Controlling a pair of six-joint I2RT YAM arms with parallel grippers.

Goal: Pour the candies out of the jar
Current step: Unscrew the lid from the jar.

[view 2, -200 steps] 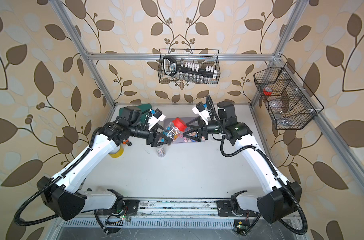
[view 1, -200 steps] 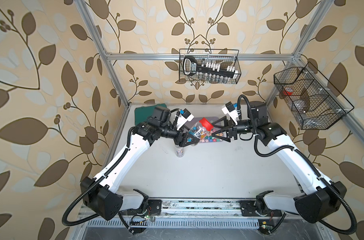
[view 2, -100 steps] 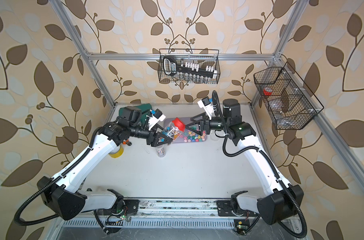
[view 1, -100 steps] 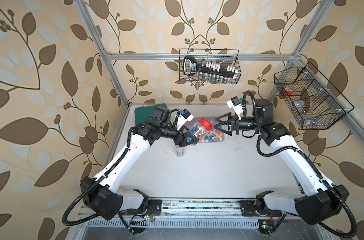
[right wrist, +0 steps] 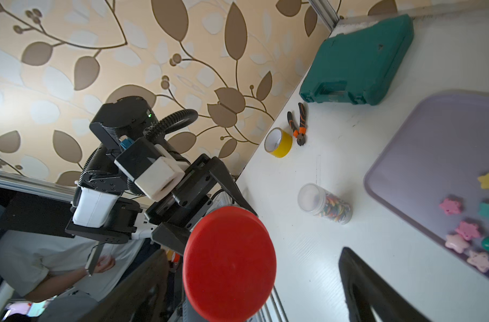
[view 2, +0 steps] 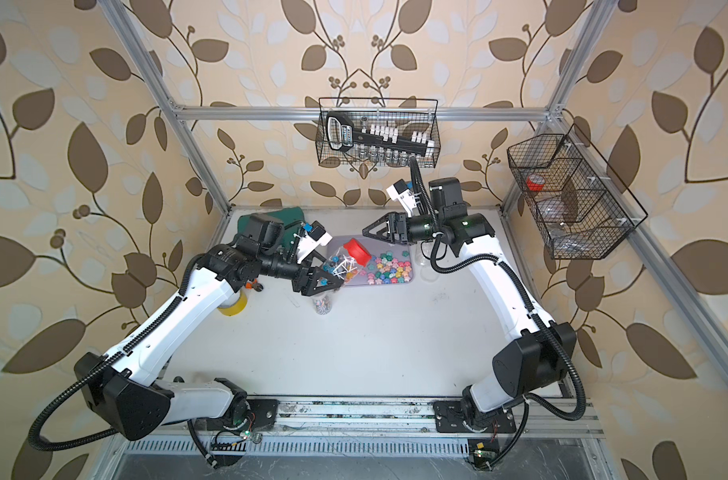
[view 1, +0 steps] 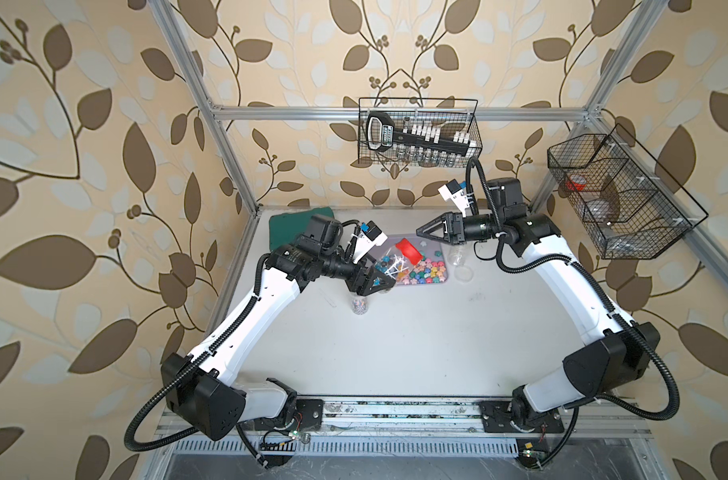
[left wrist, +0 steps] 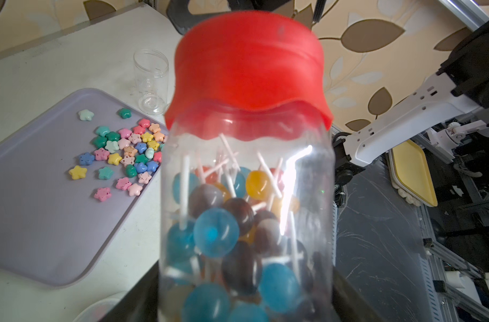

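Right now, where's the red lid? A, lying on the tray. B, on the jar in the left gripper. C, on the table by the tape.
B: the left wrist view shows the red lid seated on the mouth of the jar, with the lollipops inside, and in a top view the left gripper is closed around that jar.
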